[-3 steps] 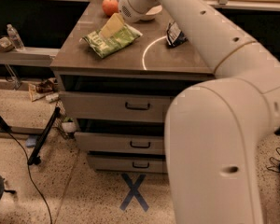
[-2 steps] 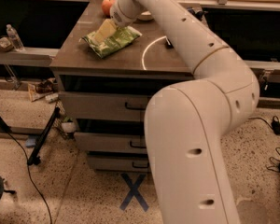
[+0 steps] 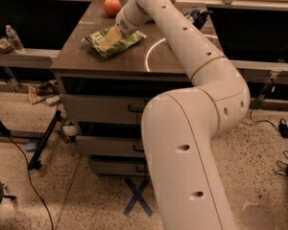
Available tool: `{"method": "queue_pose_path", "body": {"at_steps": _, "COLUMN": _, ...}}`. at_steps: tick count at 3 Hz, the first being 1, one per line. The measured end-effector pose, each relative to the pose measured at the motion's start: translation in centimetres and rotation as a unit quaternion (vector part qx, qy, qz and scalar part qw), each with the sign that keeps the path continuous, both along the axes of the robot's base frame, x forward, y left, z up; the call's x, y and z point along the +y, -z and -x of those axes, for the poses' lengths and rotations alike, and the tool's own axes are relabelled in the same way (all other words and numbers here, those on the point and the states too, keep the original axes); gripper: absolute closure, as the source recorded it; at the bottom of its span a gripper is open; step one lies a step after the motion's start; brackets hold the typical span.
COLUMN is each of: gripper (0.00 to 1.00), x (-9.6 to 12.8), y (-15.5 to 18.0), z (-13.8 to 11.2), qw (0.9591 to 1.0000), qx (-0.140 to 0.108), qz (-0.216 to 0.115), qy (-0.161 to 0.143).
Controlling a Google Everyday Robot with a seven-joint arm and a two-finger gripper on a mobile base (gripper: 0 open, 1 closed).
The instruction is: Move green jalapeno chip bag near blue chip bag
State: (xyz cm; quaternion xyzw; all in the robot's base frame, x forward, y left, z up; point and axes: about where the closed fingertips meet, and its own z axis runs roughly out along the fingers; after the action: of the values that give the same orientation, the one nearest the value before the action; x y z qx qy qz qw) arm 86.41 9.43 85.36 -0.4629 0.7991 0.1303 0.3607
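Arm (image 3: 182, 32) swung left | hand (image 3: 111, 36) on green jalapeno chip bag (image 3: 130, 41) | opening: cannot tell

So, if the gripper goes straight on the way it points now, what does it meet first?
Probably the green chip bag: the gripper slants down at it, just over the cabinet top. Whether the two touch is unclear.

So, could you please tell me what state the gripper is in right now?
Gripper: at the flat light-green foil chip bag; open or closed cannot be told.
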Motion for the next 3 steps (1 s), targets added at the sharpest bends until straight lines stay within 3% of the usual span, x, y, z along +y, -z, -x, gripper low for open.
{"method": "queue_pose_path", "body": {"at_steps": 1, "gripper": 0.39, "x": -1.1, "y": 0.1, "z": -0.2, "qw": 0.9998, "qx": -0.004, "qz": 0.008, "qy": -0.016}}
{"method": "queue_pose_path", "body": {"at_steps": 2, "gripper": 0.62, "x": -4.4, "y": -1.9, "z": -0.8, "qw": 0.9989, "qx": -0.034, "qz": 0.028, "qy": -0.013}}
{"method": "queue_pose_path", "body": {"at_steps": 3, "gripper": 0.86, "x": -10.0, "y": -4.3, "z": -1.3, "qw": 0.9957, "qx": -0.062, "qz": 0.066, "qy": 0.019}}
